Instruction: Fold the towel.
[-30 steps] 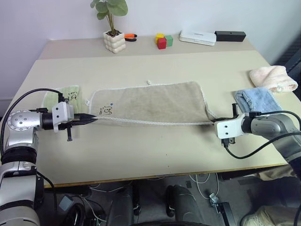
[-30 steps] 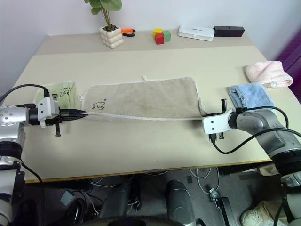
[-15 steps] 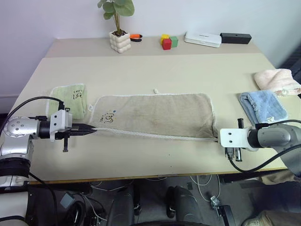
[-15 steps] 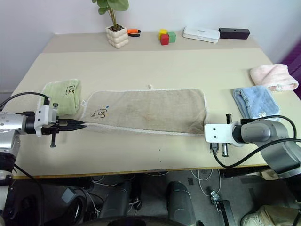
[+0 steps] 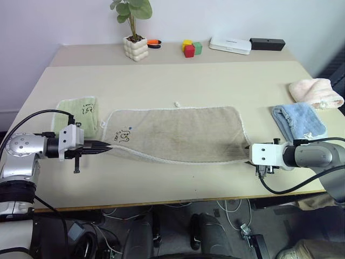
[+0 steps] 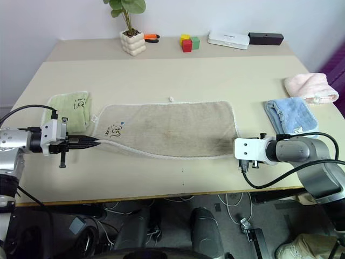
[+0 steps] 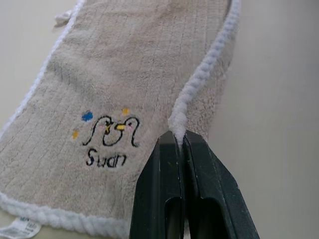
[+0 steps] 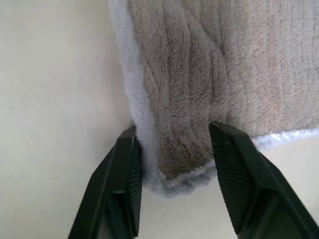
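While the towel [image 5: 178,133] lies flat along the near part of the table [image 5: 215,81], read the lines below.

Step in hand: you are laying down a lengthwise fold; the near edge is not yet fully let go.
Left gripper [image 7: 180,140]: jaws pressed together, pinching the white edging by the "Swan" logo [image 7: 110,130].
Right gripper [image 8: 172,149]: jaws spread, straddling the far-end corner without clamping it.
Next move: judged, you close the right jaws on the corner, then later open both grippers.
Risk: the near edge bows outward mid-span; pulling may skew the layers.
Count, cloths: one towel, one green cloth [image 5: 80,110], one blue cloth [image 5: 299,120], one pink cloth [image 5: 314,90].
Count, other: one potted plant [image 5: 132,29], three coloured blocks [image 5: 189,47].
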You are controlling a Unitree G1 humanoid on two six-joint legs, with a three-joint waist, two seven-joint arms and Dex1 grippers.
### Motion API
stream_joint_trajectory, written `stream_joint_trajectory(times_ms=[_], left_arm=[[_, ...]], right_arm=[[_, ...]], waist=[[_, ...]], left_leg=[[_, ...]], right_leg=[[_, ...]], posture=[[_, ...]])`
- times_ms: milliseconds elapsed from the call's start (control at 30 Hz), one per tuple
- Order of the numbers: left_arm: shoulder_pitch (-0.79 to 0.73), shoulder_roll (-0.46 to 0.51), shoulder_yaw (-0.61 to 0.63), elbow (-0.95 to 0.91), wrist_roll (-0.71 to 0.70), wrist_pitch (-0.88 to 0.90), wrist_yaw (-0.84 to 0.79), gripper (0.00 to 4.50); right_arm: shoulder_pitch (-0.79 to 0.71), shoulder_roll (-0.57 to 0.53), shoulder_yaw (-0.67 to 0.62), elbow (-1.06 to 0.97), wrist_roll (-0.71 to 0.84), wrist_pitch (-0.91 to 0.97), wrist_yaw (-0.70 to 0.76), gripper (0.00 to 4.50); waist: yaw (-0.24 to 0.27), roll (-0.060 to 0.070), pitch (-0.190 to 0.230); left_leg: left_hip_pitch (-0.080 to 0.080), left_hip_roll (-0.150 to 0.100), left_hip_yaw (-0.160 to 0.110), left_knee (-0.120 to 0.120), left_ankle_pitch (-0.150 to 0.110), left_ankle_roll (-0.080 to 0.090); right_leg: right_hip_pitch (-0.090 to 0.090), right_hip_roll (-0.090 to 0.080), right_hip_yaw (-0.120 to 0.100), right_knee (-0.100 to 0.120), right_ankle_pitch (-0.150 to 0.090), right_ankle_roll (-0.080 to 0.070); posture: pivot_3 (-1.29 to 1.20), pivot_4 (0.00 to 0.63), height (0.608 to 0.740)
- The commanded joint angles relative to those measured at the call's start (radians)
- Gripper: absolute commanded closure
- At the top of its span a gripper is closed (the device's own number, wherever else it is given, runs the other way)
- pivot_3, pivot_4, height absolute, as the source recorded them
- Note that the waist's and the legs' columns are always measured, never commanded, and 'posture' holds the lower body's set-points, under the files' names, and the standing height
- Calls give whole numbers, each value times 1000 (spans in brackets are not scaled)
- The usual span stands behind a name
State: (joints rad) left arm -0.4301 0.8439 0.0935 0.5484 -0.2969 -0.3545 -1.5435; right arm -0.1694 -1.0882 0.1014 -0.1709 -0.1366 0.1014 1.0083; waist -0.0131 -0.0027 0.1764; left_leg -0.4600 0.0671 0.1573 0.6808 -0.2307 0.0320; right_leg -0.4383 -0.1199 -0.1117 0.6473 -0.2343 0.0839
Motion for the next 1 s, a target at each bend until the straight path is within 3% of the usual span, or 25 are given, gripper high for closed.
stream_joint_trajectory(times_ms=[33,100,133,400,733,1000], left_arm=[[-6,7,22,-13,-25,-1,2,4500],[-6,8,22,-13,-26,1,0,4500],[-5,8,21,-13,-26,1,-1,4500],[53,30,55,-86,-91,127,-6,4500],[216,49,96,-234,-126,171,32,4500],[57,12,65,-111,-93,114,49,4500]], right_arm=[[-7,4,5,13,-9,-29,12,3181],[-11,2,4,23,-10,-38,17,4210],[-12,-1,2,29,-11,-44,20,4459],[22,-45,-25,42,11,-80,77,4459],[132,-128,-115,-77,131,28,196,4459],[-70,-101,-31,43,36,24,161,4459]], waist=[[0,0,0],[0,0,0],[1,0,0],[2,0,0],[3,0,0],[3,0,0]], left_leg=[[0,0,0,0,0,0],[0,0,0,0,0,0],[0,0,1,0,0,0],[0,0,0,1,0,0],[0,2,-1,0,-1,2],[-1,1,-1,1,-2,2]], right_leg=[[0,0,0,0,0,0],[0,0,0,0,0,0],[0,0,0,0,0,1],[0,0,0,0,0,0],[-1,-1,0,0,-1,-1],[-4,-2,0,-1,-1,-2]], posture=[[0,150,740],[0,150,740],[0,150,740],[0,150,740],[0,150,740],[0,150,740]])
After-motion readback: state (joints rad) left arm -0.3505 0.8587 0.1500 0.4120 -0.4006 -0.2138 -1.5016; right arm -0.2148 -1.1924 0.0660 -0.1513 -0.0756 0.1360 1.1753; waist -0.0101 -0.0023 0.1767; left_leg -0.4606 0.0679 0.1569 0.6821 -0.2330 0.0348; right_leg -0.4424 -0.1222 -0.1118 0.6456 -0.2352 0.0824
